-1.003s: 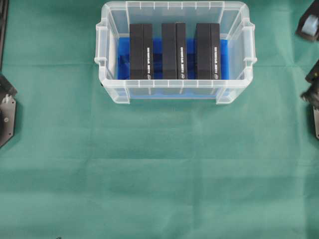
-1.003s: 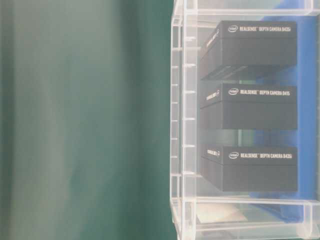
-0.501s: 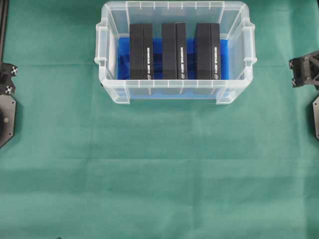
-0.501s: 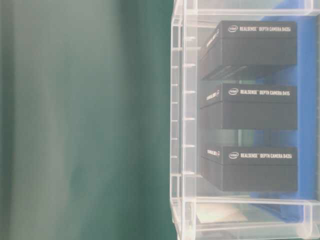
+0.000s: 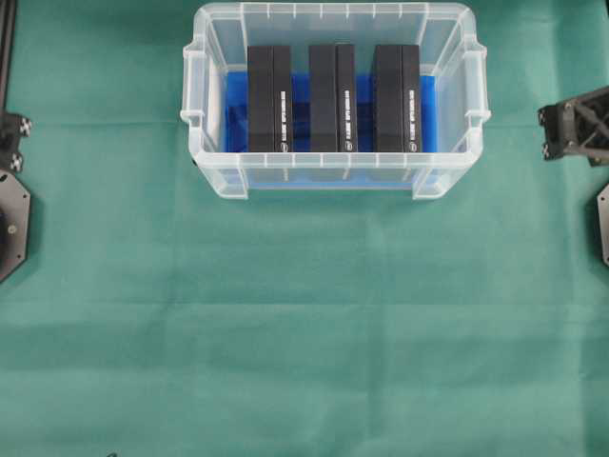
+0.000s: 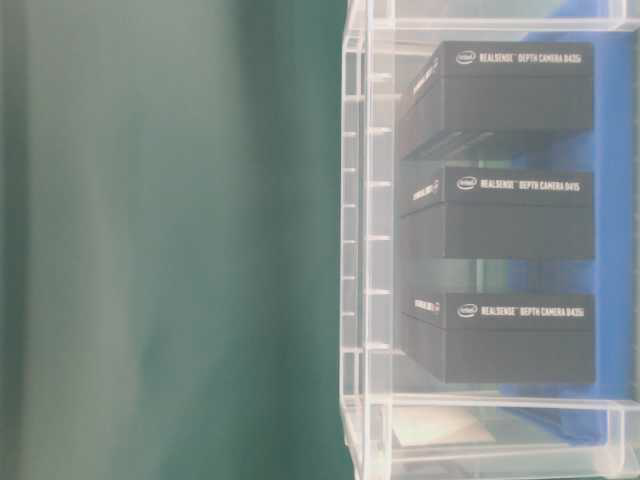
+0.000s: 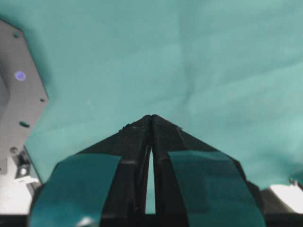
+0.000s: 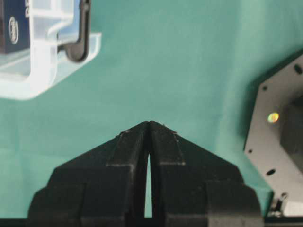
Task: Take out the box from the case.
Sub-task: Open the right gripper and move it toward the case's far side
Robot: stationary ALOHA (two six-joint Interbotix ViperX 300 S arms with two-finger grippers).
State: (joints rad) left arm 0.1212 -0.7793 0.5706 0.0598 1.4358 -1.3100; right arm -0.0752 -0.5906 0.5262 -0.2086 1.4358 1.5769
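The case (image 5: 333, 160) is a clear plastic bin with a blue lining, at the far middle of the green cloth. Three black boxes stand on edge inside it, side by side: left (image 5: 269, 98), middle (image 5: 331, 98), right (image 5: 397, 98). The table-level view shows the case wall (image 6: 365, 240) and the boxes' printed faces (image 6: 515, 215). My left gripper (image 7: 151, 117) is shut and empty, at the left edge (image 5: 11, 141). My right gripper (image 8: 149, 123) is shut and empty, right of the case (image 5: 552, 133). A case corner (image 8: 42, 56) shows in the right wrist view.
Grey arm base plates sit at the left edge (image 5: 9, 224) and the right edge (image 5: 603, 224). The same plates show beside the fingers in the left wrist view (image 7: 19, 94) and the right wrist view (image 8: 279, 123). Green cloth (image 5: 304, 324) covers the table.
Both grippers have swung up along the table's side edges, and the right one has come further into view toward the case. The case and boxes have not moved.
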